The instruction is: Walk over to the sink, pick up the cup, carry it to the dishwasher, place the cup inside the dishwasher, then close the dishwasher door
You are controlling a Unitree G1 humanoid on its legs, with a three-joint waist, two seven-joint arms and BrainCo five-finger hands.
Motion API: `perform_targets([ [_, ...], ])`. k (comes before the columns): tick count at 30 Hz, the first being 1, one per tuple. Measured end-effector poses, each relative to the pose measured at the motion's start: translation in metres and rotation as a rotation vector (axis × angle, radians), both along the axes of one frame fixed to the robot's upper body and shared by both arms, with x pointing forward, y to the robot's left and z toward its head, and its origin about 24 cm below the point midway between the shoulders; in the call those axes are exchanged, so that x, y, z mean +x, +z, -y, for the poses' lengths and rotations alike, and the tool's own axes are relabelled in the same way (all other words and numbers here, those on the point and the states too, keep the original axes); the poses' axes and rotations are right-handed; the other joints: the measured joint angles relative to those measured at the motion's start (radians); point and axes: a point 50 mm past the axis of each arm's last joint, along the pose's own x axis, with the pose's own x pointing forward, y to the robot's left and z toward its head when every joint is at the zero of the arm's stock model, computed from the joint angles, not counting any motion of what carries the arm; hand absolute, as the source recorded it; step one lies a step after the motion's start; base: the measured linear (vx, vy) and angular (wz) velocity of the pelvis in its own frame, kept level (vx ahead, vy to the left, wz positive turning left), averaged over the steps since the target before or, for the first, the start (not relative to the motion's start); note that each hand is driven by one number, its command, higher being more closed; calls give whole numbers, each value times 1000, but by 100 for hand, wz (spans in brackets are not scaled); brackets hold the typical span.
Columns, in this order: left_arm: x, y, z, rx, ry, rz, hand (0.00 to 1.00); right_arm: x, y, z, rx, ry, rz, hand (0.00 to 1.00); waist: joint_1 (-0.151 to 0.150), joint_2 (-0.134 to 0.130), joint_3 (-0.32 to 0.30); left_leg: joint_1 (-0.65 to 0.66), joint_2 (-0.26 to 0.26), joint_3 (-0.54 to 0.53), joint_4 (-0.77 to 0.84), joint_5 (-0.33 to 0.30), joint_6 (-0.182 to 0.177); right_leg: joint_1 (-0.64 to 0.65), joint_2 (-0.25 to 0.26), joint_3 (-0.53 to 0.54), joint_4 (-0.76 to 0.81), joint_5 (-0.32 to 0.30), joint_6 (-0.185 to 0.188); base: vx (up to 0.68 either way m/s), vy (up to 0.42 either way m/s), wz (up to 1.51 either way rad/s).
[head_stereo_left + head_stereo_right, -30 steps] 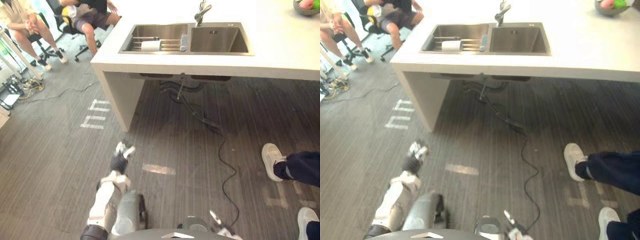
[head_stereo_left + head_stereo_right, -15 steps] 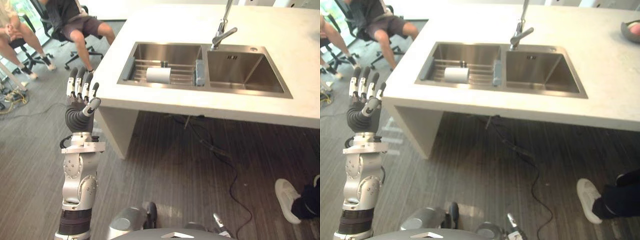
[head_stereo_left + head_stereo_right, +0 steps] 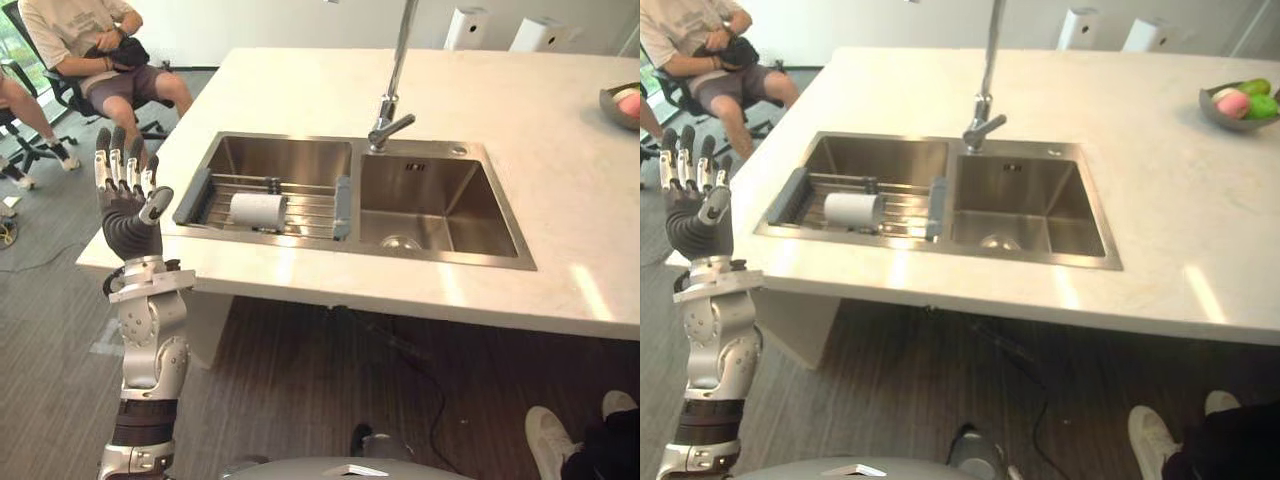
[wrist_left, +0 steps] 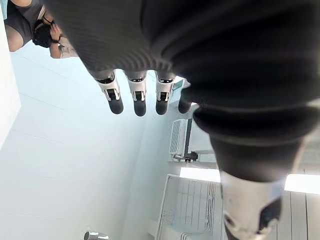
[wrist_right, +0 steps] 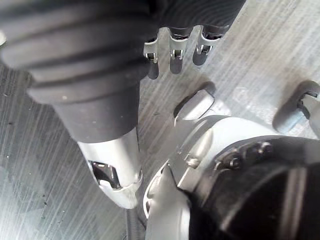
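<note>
Standing upright beside the left front corner of the counter (image 3: 560, 200), the left hand (image 3: 128, 205) is seen in the eye views straight-fingered and empty, with open floor below. The white cup (image 3: 258, 210) is laid on its side on the wire rack (image 3: 305, 205) across the left basin of the steel sink (image 3: 445, 258), well apart from that hand, and fruit (image 3: 1232, 102) is held in a bowl (image 3: 1220, 118) at the counter's far right. In the left wrist view its fingers (image 4: 137, 97) are shown straight, and in the right wrist view the right hand (image 5: 175, 50) is shown straight-fingered and empty above the wood-grain floor (image 5: 280, 40).

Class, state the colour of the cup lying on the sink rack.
The cup is white; clearest in the left eye view.
</note>
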Motion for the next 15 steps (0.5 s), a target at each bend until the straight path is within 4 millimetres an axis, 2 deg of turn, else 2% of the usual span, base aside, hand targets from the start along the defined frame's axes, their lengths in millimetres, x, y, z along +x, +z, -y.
perform_targets([
  [1, 0, 0, 1, 8, 7, -1, 0, 1, 0, -2, 10, 2, 9, 0, 2, 6, -4, 3, 7, -12, -24, 29, 1, 7, 11, -8, -12, -3, -5, 191, -234, 21],
  [3, 2, -4, -1, 20, 23, -23, 0, 1, 0, -3, 17, 4, 16, 0, 1, -4, 2, 1, 14, -13, -27, 43, 5, 26, 20, -23, -40, 0, -11, 110, -136, 20],
  [4, 5, -11, -3, 18, 38, -57, 0, 2, 0, -3, 25, -4, 33, 0, -2, 0, -3, 0, 22, -12, -23, 46, 8, 46, 32, -33, -68, 6, -14, 59, -65, 17],
  [7, 7, -19, -10, 28, 77, -101, 0, 6, -1, -8, 38, 42, 39, 0, -2, -22, -4, -43, 22, -10, 18, 52, 14, 41, 37, -36, -101, 3, -10, 12, -49, 16],
  [8, 7, -21, -13, 19, 93, -109, 0, 6, -1, -11, 47, 61, 34, 0, -6, -37, 4, -79, 16, -8, 64, 53, 14, 38, 33, -34, -107, 2, -11, -16, -40, 40],
  [10, 5, -27, -17, 16, 112, -126, 0, -1, -2, -15, 64, 72, 25, 0, -12, -46, 10, -113, 14, -6, 132, 53, 15, 54, 33, -34, -125, 9, -10, 22, -32, 46],
  [13, -3, -38, -18, 4, 124, -143, 0, -15, -2, -20, 87, 112, -2, 0, -11, -42, 23, -124, 14, 17, 229, 56, 13, 129, 39, -23, -173, 17, -24, 46, -9, 31],
  [15, -13, -41, -18, 21, 144, -131, 0, -20, 0, -22, 82, 166, -5, 0, -8, -61, 37, -157, 10, 33, 309, 60, 17, 171, 24, 14, -198, 17, -22, -5, 13, 8],
])
